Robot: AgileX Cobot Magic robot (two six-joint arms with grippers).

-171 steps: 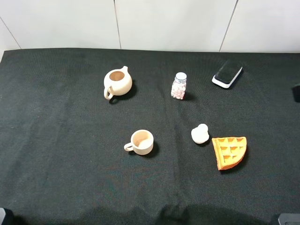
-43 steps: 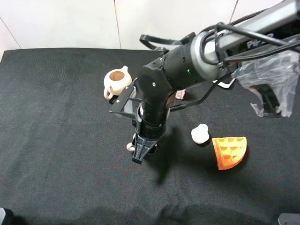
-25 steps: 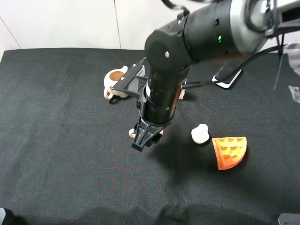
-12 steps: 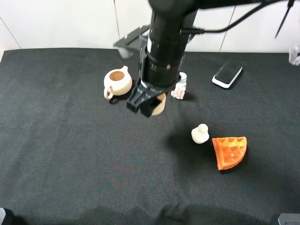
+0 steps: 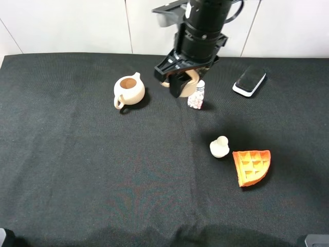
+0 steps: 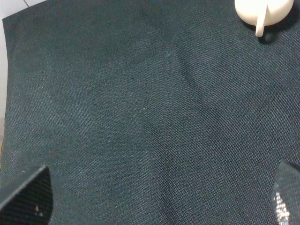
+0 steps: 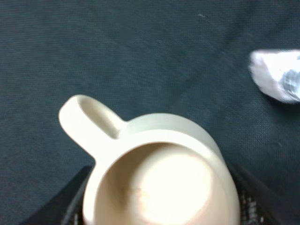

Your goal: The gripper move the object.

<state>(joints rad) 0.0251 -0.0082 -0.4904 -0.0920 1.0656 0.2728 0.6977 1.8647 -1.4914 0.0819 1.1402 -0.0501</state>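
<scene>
The cream-beige cup (image 5: 190, 90) with a loop handle is held off the black cloth, in the air next to the pill bottle at the back middle. My right gripper (image 5: 179, 85), a black claw on a bulky arm coming from the back, is shut on it. In the right wrist view the cup (image 7: 159, 173) fills the picture, tan inside up, handle free, with black fingers (image 7: 70, 201) at both sides. My left gripper (image 6: 154, 194) is open and empty over bare cloth; only its fingertips (image 6: 26, 197) show.
A round cream teapot (image 5: 128, 90) stands back left and also shows in the left wrist view (image 6: 262, 9). A small pill bottle (image 5: 196, 98) stands just right of the held cup. A black-and-white device (image 5: 249, 81) lies back right. A white blob (image 5: 219, 147) and an orange waffle piece (image 5: 251, 166) lie front right.
The right gripper closed on the cup at the middle front, lifted it and carried it backward and to the right, up beside the pill bottle. The other objects stayed in place.
</scene>
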